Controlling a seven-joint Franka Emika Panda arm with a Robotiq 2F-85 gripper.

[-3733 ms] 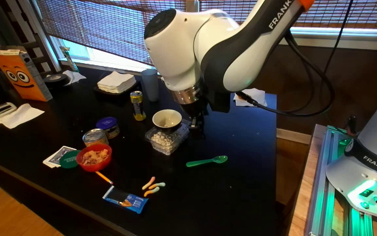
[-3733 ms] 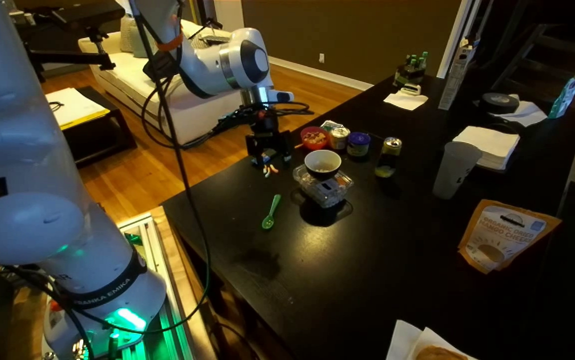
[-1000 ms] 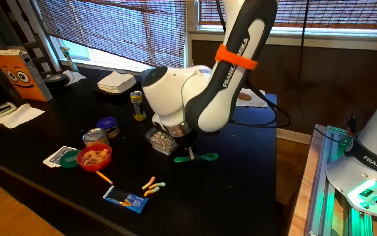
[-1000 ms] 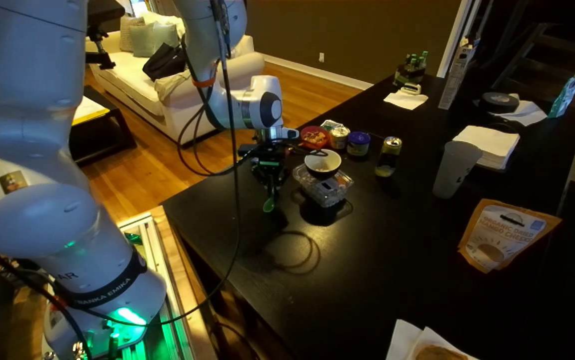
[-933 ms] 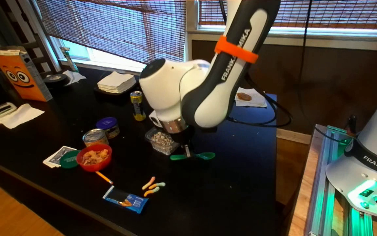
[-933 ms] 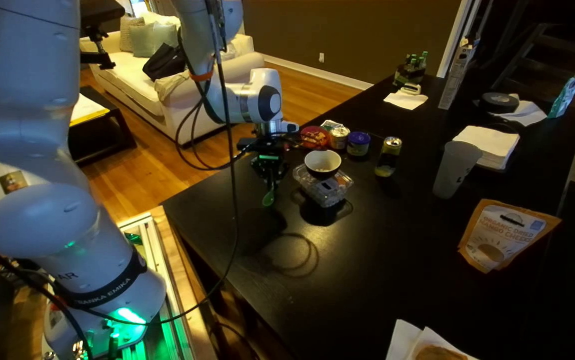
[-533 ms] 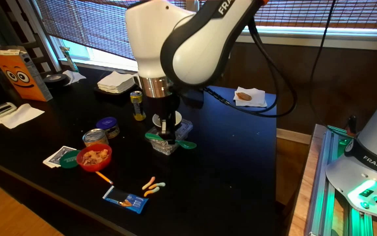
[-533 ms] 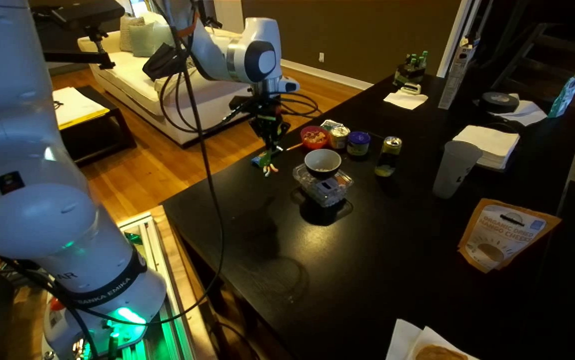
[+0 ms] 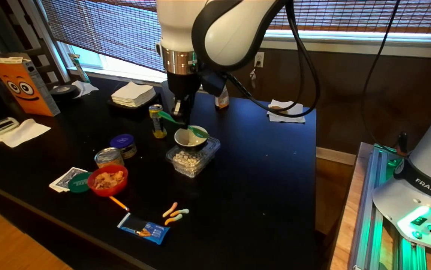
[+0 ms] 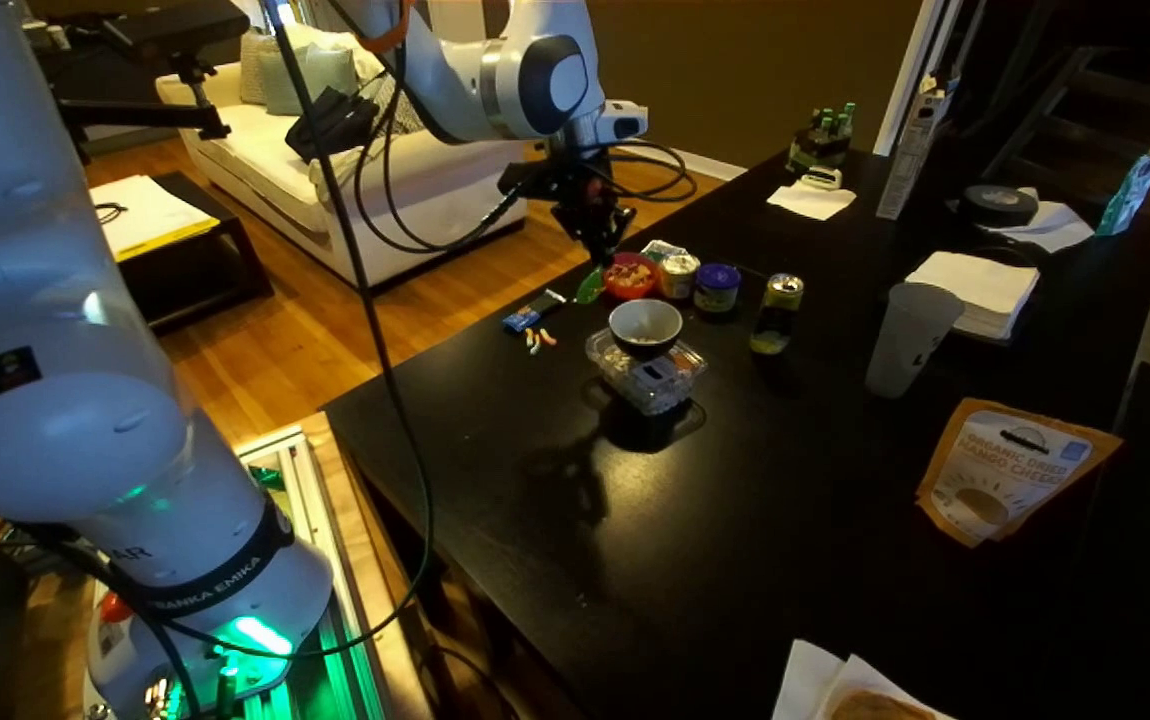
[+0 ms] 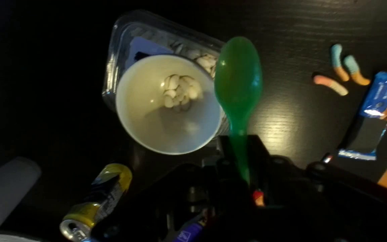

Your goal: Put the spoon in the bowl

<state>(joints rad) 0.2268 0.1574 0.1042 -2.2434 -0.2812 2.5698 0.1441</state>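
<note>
- Pinching the green spoon (image 11: 238, 75) by its handle, the tool (image 11: 239, 141) hangs in the air above the worktop (image 9: 256, 232), drawn in narrow on the plastic.
- From where I stand the spoon tilts: in an exterior view its handle slants up to the left, and its scoop end crosses in front of the upper right rim of the cream bowl (image 11: 134, 104), near the centre of the frame.
- Seen in the wrist view, the scoop end points up the frame, just right of the bowl.
- The bowl stands upright on a clear plastic box (image 11: 110, 77); pale pieces (image 11: 176, 92) lie in the bottom of the bowl, and more show inside the box.
- A yellow can (image 11: 102, 198) is near them, at the lower left of the wrist view.
- Three gummy worms (image 9: 170, 209) lie near a blue wrapper (image 9: 146, 230), toward the lower middle of an exterior view.
- Left of centre in that same frame, a red dish (image 9: 101, 192) holds flaky food (image 9: 107, 179); a green lid (image 9: 77, 183) and a tin (image 9: 109, 153) sit just beside it, and a blue-lidded tub (image 9: 122, 141) stands near.
- At the upper left there, I see an orange box (image 9: 23, 86) with a printed face, and a stack of napkins (image 9: 133, 93) further in.
- Over on the right of an exterior view sits a mango pouch (image 10: 1015, 465).
</note>
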